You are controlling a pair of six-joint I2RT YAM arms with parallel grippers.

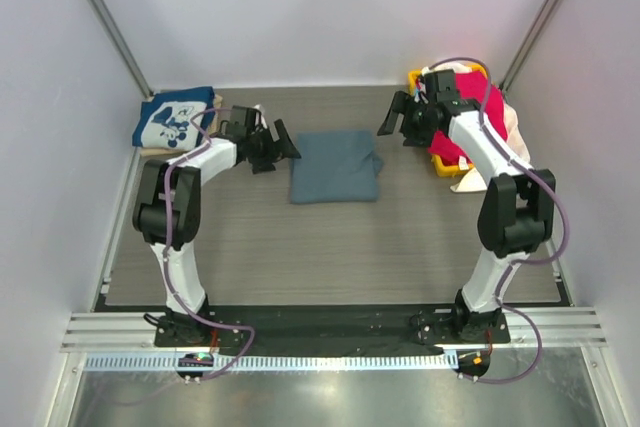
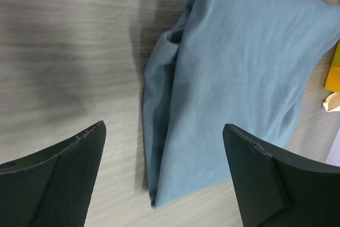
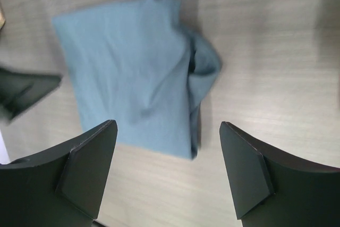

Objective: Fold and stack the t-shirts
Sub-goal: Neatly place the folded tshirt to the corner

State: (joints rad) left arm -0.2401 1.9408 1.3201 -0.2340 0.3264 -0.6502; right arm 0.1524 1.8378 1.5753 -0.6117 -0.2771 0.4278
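Your left claw (image 2: 163,130) and right claw (image 3: 167,126) both stand spread wide and pinch nothing. One hangs at each side of the slate blue-grey t-shirt (image 1: 335,165), which lies mid-counter (image 1: 250,247) on grey wood-grain as a soft folded rectangle, with one edge bunched and gaping. At the far-left corner, a navy t-shirt (image 1: 175,119) with white cartoon print lies folded flat. Far right, partly behind your right arm, a yellow plastic basket (image 1: 414,77) holds a red t-shirt (image 1: 478,97), and cream cloth (image 1: 510,127) spills over its side.
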